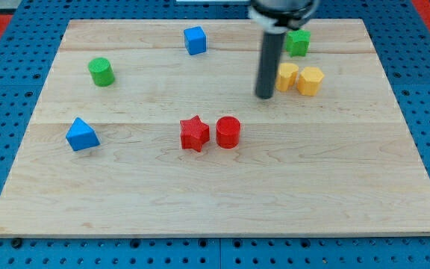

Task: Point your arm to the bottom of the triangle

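Note:
The blue triangle block [81,135] lies near the left edge of the wooden board [215,202]. My rod comes down from the view's top, and my tip [264,96] rests on the board at the upper right, far to the right of the triangle and a little above its level. The tip is just left of a yellow block [287,76] and touches no block.
A second yellow block [310,80] sits beside the first. A green block [298,42] is partly behind the rod. A blue cube [195,40], a green cylinder [101,72], a red star [194,134] and a red cylinder [228,132] also lie on the board.

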### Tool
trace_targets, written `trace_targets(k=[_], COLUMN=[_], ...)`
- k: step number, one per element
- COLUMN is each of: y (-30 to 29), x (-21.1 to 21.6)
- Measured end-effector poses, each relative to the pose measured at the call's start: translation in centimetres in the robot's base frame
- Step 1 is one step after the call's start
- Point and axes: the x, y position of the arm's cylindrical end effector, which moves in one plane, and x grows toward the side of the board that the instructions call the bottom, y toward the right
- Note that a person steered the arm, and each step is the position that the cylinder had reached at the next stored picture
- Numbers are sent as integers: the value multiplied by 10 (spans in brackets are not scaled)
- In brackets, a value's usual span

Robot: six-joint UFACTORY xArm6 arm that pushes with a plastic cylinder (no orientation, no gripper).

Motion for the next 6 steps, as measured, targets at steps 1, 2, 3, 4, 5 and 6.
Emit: trace_targets(k=[1,2,3,4,5,6], y=[-79,-158,-156,-148,-204,-231], x=[12,13,42,93,139,130])
